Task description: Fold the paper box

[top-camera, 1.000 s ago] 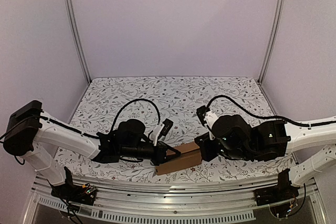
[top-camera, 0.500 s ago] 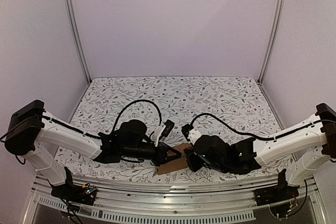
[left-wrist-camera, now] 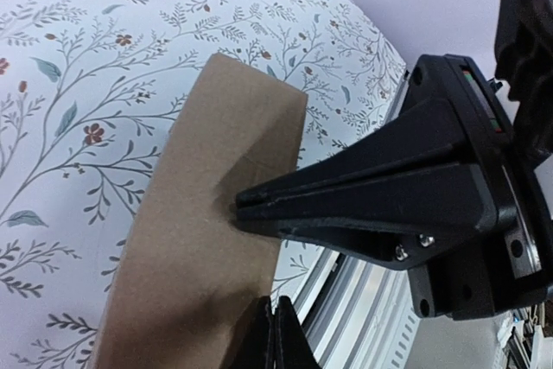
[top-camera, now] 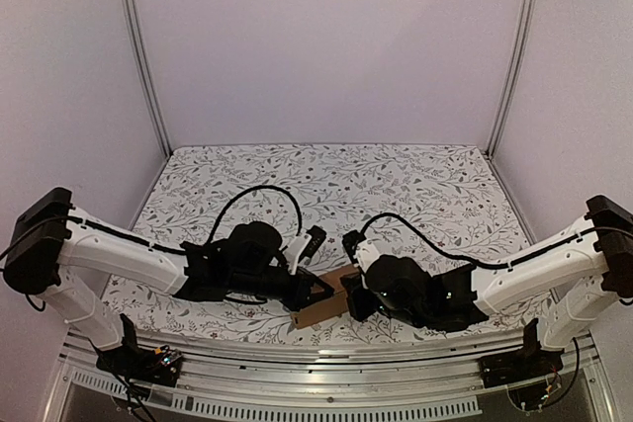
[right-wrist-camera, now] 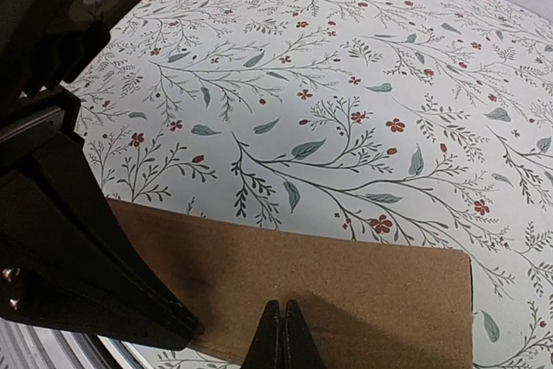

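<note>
The plain brown cardboard paper box lies on the bench, which is covered with a pale cloth printed with leafy sprigs. It sits close to the near edge, midway between the two arms. From above only a slanted brown strip of it shows. The rest is covered by the black left gripper and the black right gripper, which meet nose to nose over it. Each gripper has its fingers pressed together with nothing clamped between them.

In the left wrist view the closed tip of the right gripper sits against the broad face of the paper box, with a dark shadow around it. The left gripper points at the cardboard's lower part, cut off by the frame. In the right wrist view the right gripper rests its joined tips at the paper box. Whether they press on it cannot be told. One end of the paper box shows in each wrist view, and no flaps or tabs can be made out.
</note>
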Motion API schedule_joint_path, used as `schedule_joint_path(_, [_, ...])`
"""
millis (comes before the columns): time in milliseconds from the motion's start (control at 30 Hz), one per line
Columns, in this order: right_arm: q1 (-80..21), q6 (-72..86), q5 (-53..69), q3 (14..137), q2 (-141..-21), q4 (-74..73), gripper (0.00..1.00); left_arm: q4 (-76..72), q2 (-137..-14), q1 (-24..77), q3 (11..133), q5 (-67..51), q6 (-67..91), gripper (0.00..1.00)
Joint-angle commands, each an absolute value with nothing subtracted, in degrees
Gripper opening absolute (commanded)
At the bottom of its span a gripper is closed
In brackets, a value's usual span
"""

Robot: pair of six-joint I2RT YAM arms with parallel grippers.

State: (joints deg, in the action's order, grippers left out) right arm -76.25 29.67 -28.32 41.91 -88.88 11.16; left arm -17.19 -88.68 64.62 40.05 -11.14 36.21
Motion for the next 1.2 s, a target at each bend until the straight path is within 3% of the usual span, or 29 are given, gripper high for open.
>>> schedule_joint_path(0, [-76.77, 29.04, -26.08, 41.57, -87.80, 6.09, 0.00, -6.06, -85.56, 64.60, 42.48, -1.74, 34.78, 0.00])
schedule_joint_path(267, [-76.80, 28.06, -26.18, 43.06, -86.79, 4.29, 0.00, -1.88, -81.03, 64.59, 40.35, 0.91, 35.43, 0.00])
schedule_joint_path(467, [-76.77, 28.48, -26.34, 43.14, -86.83, 3.71, 0.00, -11.33, -77.31, 64.79, 31.35, -3.39, 38.72, 0.00])
schedule_joint_path(700, [-76.80, 29.45, -26.72, 43.32, -87.69, 3.11, 0.00, -22.58, -81.00, 64.83, 24.73, -7.35, 41.82, 0.00])
schedule_joint_path(1167, [-75.05, 28.82, -28.13, 46.31, -82.68, -2.92, 0.00, -27.18, -85.84, 64.94, 21.51, -6.19, 43.35, 0.00])
